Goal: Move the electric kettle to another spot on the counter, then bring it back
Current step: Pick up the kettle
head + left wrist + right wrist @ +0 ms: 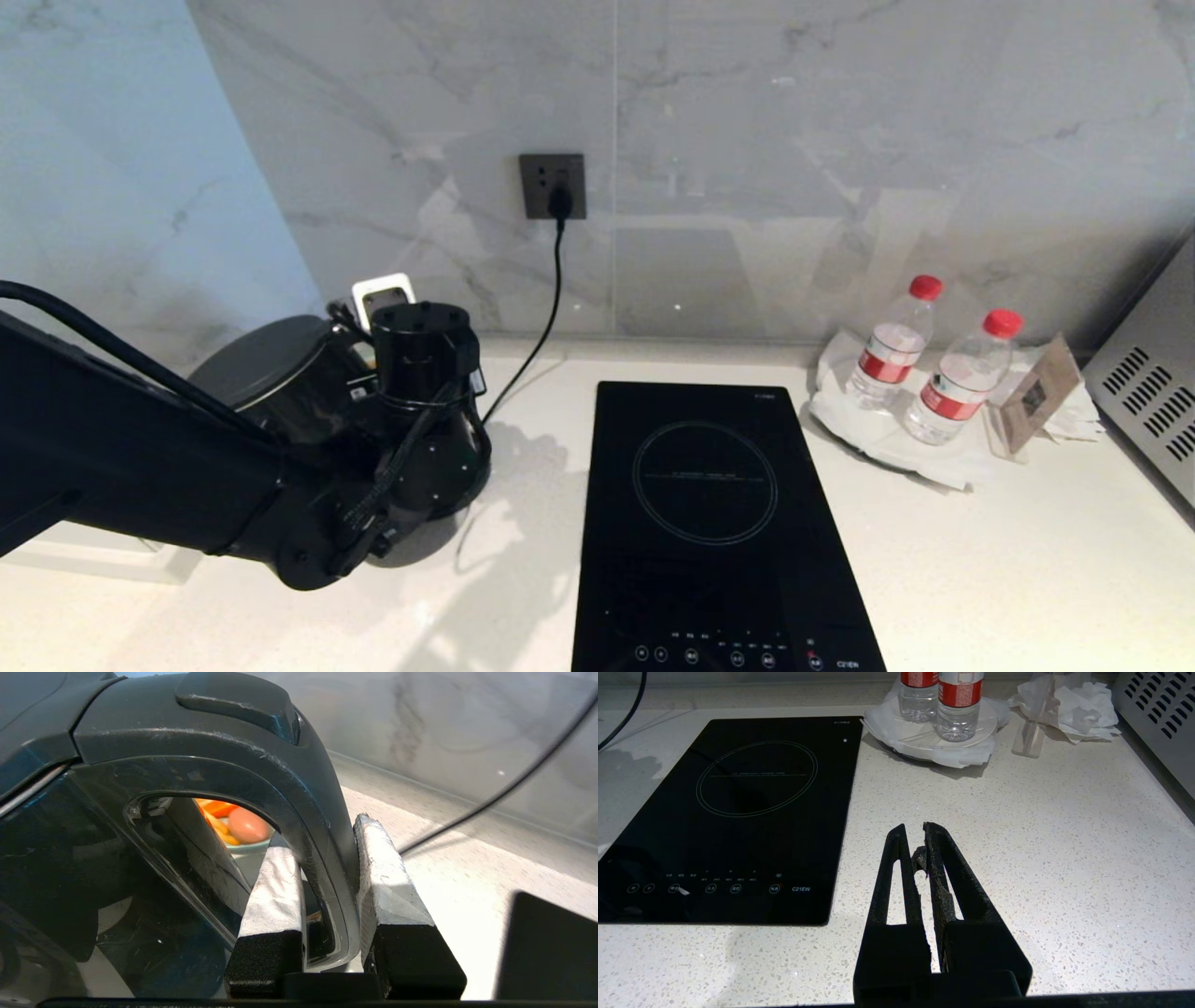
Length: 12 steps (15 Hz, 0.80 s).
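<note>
at the left of the head view, the left end effector (322,877) is clamped across the electric kettle's (280,373) upright loop handle (322,826), kettle body beyond it. the right end effector (920,858), pressed together, hovers over the worktop (1064,858), well apart.

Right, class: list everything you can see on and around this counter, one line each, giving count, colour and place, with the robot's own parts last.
electric kettle: one, black, counter's left end
counter: one, speckled white, spans the scene
induction hob: one, black, centre
water bottles: two, clear with red caps, on a white plate right of the hob
wall socket: one, dark grey, on the marble wall, black cord plugged in
crumpled tissue: white, beside the bottles
steel appliance: one, far right
left hand: shut on the kettle's loop handle
right hand: shut, above bare counter
</note>
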Motion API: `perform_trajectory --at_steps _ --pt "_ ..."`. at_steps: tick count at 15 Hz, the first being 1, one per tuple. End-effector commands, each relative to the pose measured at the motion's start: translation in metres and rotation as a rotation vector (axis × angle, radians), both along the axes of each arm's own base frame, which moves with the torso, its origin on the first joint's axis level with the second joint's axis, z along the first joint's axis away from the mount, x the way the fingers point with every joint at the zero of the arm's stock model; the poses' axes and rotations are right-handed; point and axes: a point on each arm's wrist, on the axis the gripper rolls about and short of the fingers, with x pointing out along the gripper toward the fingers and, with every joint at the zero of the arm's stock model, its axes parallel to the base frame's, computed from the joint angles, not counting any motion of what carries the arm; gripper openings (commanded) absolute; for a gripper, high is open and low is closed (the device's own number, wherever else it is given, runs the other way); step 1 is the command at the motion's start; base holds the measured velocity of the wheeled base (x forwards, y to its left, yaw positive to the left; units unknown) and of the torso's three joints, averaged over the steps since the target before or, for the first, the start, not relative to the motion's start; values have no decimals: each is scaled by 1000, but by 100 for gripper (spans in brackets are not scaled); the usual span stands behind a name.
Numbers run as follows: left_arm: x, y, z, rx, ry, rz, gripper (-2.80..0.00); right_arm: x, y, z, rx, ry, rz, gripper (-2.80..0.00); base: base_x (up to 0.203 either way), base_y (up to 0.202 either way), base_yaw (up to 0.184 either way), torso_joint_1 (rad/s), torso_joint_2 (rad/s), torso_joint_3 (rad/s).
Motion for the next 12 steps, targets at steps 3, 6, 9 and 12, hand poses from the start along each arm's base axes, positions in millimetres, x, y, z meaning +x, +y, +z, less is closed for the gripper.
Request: perform_trajectory --at_steps 3,6,9,12 --pt "-3 -2 -1 0 3 -20 -280 0 0 0 0 -1 0 -280 0 0 0 0 0 0" --pt "-1 -2 -4 8 12 -22 -280 0 0 0 0 -1 0 -280 0 0 0 0 0 0" --pt "0 -3 -4 7 11 -21 -280 0 0 0 0 -1 0 -280 0 0 0 1 7 141" --pt "-1 -2 -5 10 14 -21 -280 0 0 0 0 -1 0 -280 0 0 0 0 6 194"
